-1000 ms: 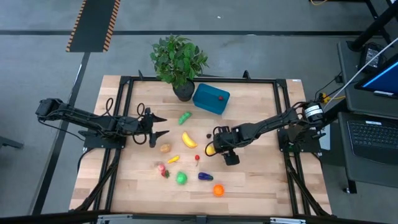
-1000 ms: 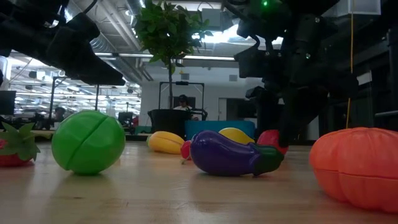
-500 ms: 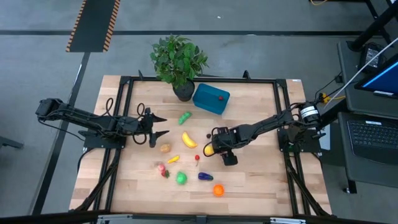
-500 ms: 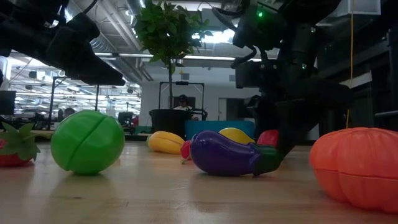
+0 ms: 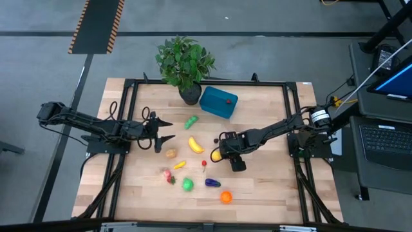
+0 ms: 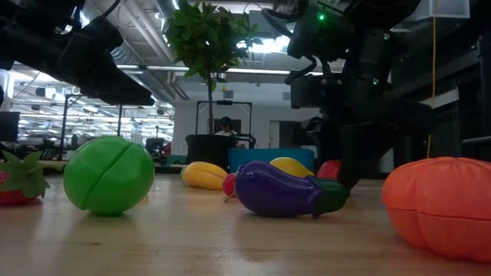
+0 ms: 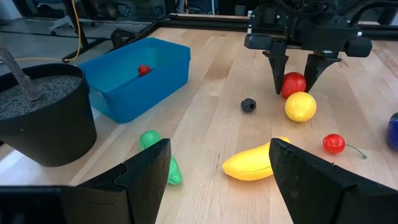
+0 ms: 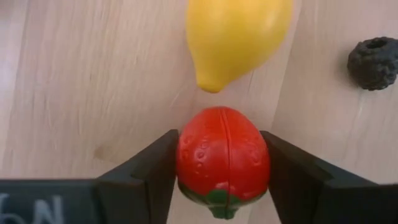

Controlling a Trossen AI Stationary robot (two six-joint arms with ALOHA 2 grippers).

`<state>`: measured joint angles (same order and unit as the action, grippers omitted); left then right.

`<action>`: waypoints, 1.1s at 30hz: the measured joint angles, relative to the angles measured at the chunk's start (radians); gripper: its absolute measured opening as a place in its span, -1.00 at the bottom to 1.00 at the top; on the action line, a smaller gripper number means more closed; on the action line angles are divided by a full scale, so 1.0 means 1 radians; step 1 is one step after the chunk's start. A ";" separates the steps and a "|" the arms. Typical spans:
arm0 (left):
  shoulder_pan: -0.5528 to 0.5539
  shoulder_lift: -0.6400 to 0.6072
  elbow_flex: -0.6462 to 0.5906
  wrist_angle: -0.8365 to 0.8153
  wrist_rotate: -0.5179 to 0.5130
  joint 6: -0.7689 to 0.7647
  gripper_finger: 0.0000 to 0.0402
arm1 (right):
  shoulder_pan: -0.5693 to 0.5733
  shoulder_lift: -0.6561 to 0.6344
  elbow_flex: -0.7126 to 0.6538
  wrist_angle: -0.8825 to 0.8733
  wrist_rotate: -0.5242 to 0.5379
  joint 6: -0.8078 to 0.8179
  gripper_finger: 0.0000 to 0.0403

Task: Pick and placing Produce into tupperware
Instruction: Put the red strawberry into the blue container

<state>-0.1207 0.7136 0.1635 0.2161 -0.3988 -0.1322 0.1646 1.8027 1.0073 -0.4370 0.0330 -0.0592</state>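
Note:
My right gripper [image 8: 222, 162] stands at mid-table, pointing steeply down, shut on a red strawberry [image 8: 222, 152]; the left wrist view shows the gripper [image 7: 295, 84] astride the berry. A yellow lemon [image 8: 236, 37] lies just beyond the strawberry. My left gripper [image 5: 168, 129] waits open at the left, holding nothing. The teal tupperware [image 5: 218, 102] sits at the far middle with one small red piece [image 7: 143, 70] inside. Loose produce lies on the wood: a banana [image 5: 195, 144], a green pod [image 5: 191, 122], an eggplant [image 5: 212, 183], an orange piece [image 5: 226, 197] and a green ball [image 5: 187, 185]. My right gripper pinches the strawberry by its two opposite sides [image 8: 185, 155] between the two fingers. The fingers come from above, slanting steeply down. The berry's green leafy end [image 8: 217, 200] points back toward the wrist. The berry sits low at the table top [image 7: 293, 87].
A potted plant [image 5: 185, 64] stands at the far edge beside the tupperware. A small black berry [image 8: 375, 62] and a cherry [image 5: 205, 164] lie near my right gripper. A tan piece [image 5: 170, 153] and a red-and-green piece [image 5: 168, 175] lie left of centre. A black frame [image 5: 129, 87] borders the table.
My right gripper has sunk a little toward the table at the strawberry, then held still. The produce lies where it did.

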 joint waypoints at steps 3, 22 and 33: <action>0.000 0.000 0.000 0.000 0.000 0.000 0.32 | 0.000 0.000 0.000 -0.001 0.000 0.001 -0.05; 0.000 0.000 0.000 0.019 0.000 0.003 0.32 | -0.012 0.000 0.155 -0.285 0.001 0.059 -0.05; 0.000 0.000 0.000 0.020 0.000 0.003 0.32 | -0.011 -0.013 0.361 -0.621 0.154 0.177 -0.05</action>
<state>-0.1204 0.7136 0.1635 0.2359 -0.3992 -0.1287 0.1532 1.7900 1.3680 -1.0583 0.1875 0.1179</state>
